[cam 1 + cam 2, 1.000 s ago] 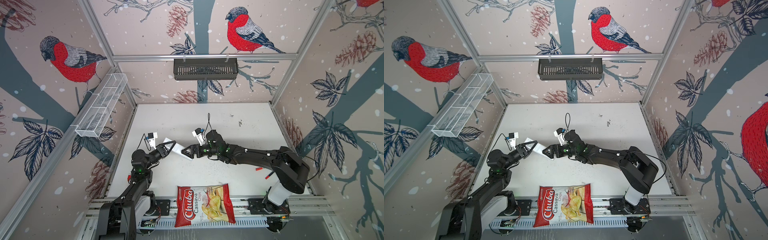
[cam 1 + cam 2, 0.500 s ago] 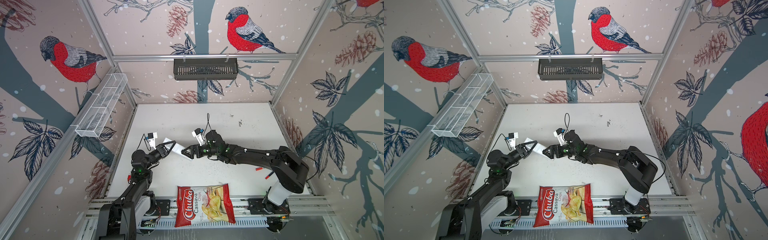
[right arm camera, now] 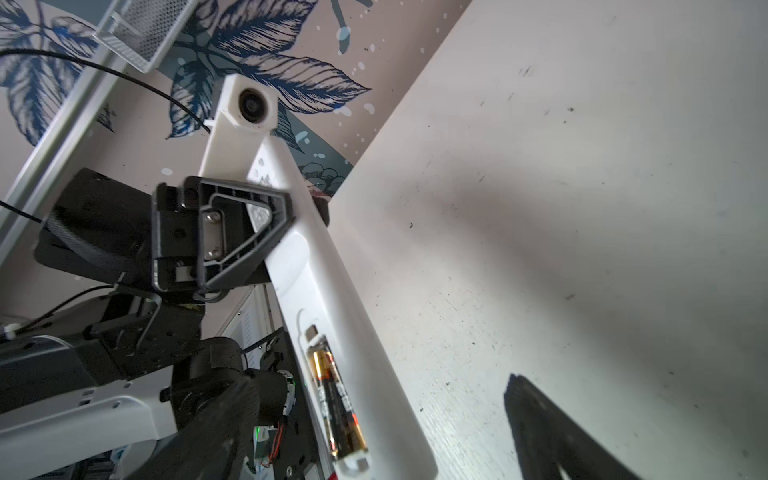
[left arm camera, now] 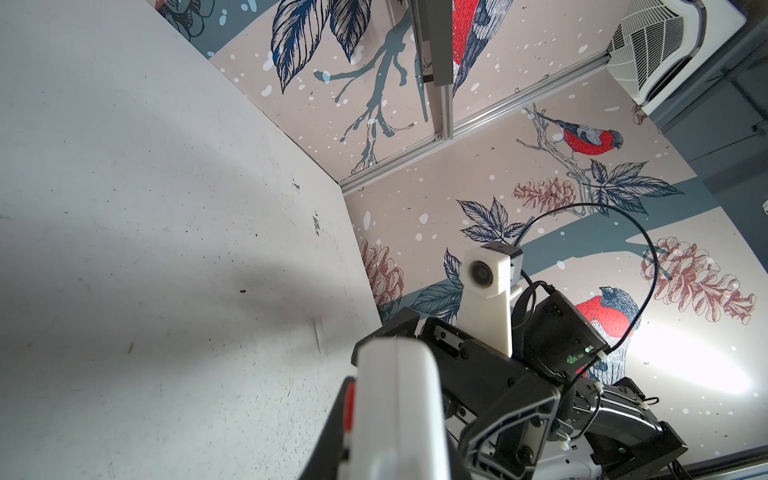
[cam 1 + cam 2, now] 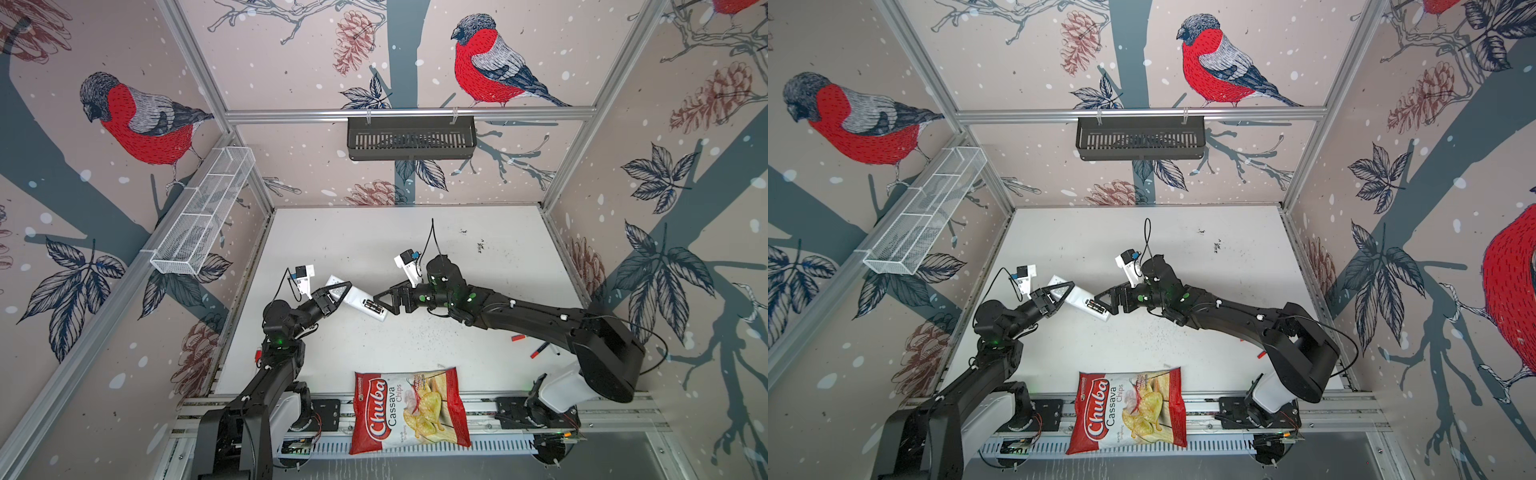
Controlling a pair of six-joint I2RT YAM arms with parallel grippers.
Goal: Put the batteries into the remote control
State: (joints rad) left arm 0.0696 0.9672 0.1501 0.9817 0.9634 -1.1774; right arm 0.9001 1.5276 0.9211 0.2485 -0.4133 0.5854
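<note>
A chips bag lies at the worktop's near edge. Beyond it, left of centre, the left tool clamps the remote control off the surface. The batteries sit in its right end, and the right tool, jaws spread wide, flanks that end.

Links of the left arm and right arm: matte black, with white base housing. Each wrist: white camera mount, looped black cable. On the left gripper: black triangular open-frame fingers, one bearing two silver screws. One left joint shows a green LED.
</note>
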